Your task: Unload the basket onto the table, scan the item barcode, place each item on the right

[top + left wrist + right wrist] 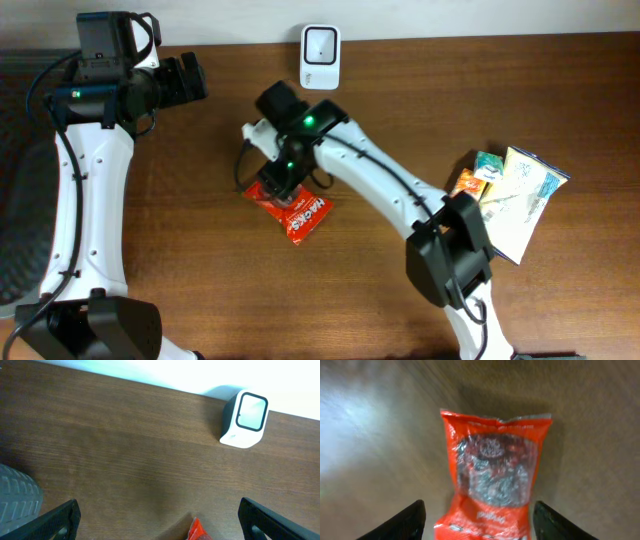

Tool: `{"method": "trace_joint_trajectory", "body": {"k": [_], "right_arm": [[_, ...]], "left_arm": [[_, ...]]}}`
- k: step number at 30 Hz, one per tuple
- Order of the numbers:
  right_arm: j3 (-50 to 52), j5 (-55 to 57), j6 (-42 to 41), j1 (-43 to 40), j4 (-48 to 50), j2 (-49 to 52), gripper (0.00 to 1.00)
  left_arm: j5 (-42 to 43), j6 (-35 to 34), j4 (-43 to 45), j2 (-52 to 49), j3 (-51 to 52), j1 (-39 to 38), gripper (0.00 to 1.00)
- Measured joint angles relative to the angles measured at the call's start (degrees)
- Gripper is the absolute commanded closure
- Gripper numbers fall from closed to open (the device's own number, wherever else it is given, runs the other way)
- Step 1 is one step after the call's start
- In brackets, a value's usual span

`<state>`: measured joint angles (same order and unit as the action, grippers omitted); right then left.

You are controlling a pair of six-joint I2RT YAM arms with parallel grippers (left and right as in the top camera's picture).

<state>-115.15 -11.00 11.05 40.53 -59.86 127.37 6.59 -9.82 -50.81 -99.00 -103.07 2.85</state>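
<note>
At right gripper (479, 505): spread wide, clasping nothing. Just ahead, between its fingers, flat on the table (365, 435): red snack packet (495, 470), near end cut off, print blurred. At left gripper (159, 502): spread wide, empty. Far ahead, to its right: white scanner (245, 417).

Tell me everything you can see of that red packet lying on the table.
The red packet is a small pouch of shiny, crinkly plastic with a crimped seam at one end. A dark panel in its middle shows a logo, and there is white lettering on the red. It lies flat on the brown wooden table, at a slant as seen from above. The right arm hangs over one end, its jaws open on either side and not visibly touching it. No barcode shows.
</note>
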Motion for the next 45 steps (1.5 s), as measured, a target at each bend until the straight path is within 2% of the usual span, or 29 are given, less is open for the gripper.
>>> {"method": "trace_joint_trajectory", "body": {"k": [7, 11, 18, 22, 26, 28, 29, 31, 32, 39, 42, 45], "right_arm": [[0.0, 17.25, 4.26, 11.26, 4.26, 6.47, 0.3], [0.0, 23.47, 4.68, 14.14, 6.1, 9.49, 0.3], [-0.09, 34.88, 5.4, 14.27, 7.04, 11.89, 0.32], [-0.09, 37.75, 5.49, 14.25, 7.23, 12.31, 0.39], [-0.09, 39.85, 4.87, 14.25, 5.9, 12.52, 0.39], [-0.07, 41.31, 2.45, 14.25, 4.72, 12.59, 0.45], [-0.07, 41.66, 1.51, 14.25, 4.15, 12.63, 0.55], [-0.07, 42.49, -0.83, 14.23, 2.71, 12.72, 0.86], [-0.07, 42.95, -2.32, 14.21, 2.32, 12.74, 0.96], [-0.2, 43.67, -7.48, 13.25, 1.09, 12.74, 0.96], [-1.53, 39.54, -8.37, 11.32, -0.87, 12.72, 0.96], [-2.08, 30.71, -8.9, 7.85, -2.12, 11.52, 0.96]], "left_arm": [[-0.02, 0.0, 0.0, 0.0, 0.0, 0.0, 0.01], [0.0, 0.0, 0.0, 0.0, 0.0, 0.0, 0.01], [-0.02, 0.0, 0.0, 0.0, 0.0, 0.0, 0.01], [-0.02, 0.0, 0.0, 0.0, 0.0, 0.0, 0.01], [-0.02, 0.0, 0.0, 0.0, 0.0, 0.0, 0.01], [-0.02, 0.0, 0.0, 0.0, 0.0, 0.0, 0.01], [-0.02, 0.0, 0.0, 0.0, 0.0, 0.0, 0.01], [-0.02, 0.0, 0.0, 0.0, 0.0, 0.0, 0.01], [-0.02, 0.0, 0.0, 0.0, 0.0, 0.0, 0.01], [-0.02, 0.0, 0.0, 0.0, 0.0, 0.0, 0.01], [-0.02, 0.0, 0.0, 0.0, 0.0, 0.0, 0.01], [-0.02, 0.0, 0.0, 0.0, 0.0, 0.0, 0.01]]}}
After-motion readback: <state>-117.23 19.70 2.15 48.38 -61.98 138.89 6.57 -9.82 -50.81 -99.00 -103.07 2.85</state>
